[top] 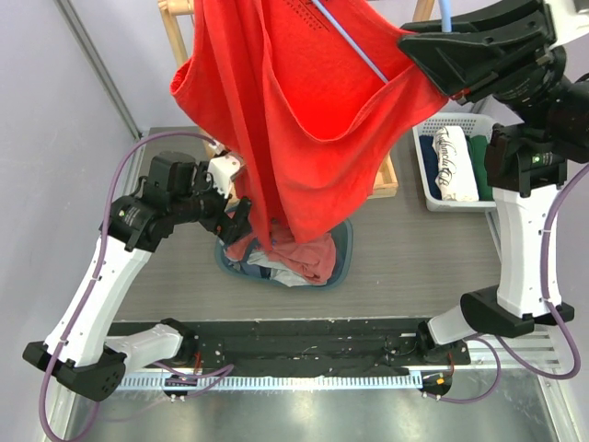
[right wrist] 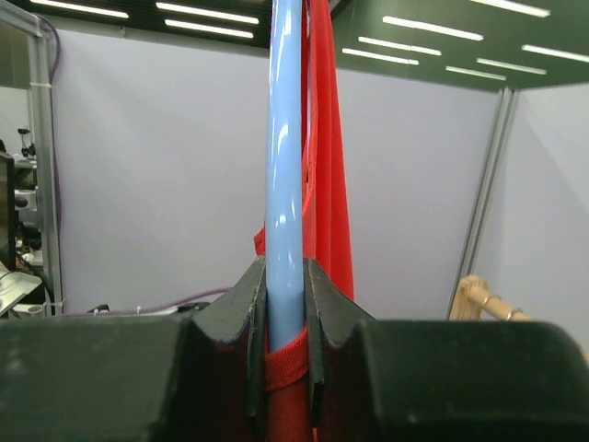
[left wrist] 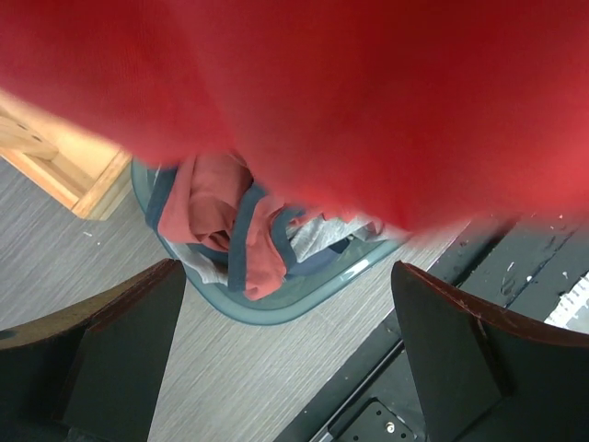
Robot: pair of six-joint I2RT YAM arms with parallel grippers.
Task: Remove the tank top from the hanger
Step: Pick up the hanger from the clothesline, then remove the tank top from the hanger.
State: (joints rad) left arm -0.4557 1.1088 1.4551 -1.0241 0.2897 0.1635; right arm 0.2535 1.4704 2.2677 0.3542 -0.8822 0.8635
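The red tank top (top: 304, 101) is hung on the blue hanger (top: 354, 46), which is held up high over the table (top: 414, 267) by the right gripper (right wrist: 285, 276), squeezed tight on its bar. The left gripper (left wrist: 285, 304) is held wide apart near the cloth's low end. The top is likely soft, light and floppy, so it is best pinched at the bottom hem and pulled down.

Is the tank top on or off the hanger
On. The blue hanger runs inside the top, and the right pincer clamps both together.
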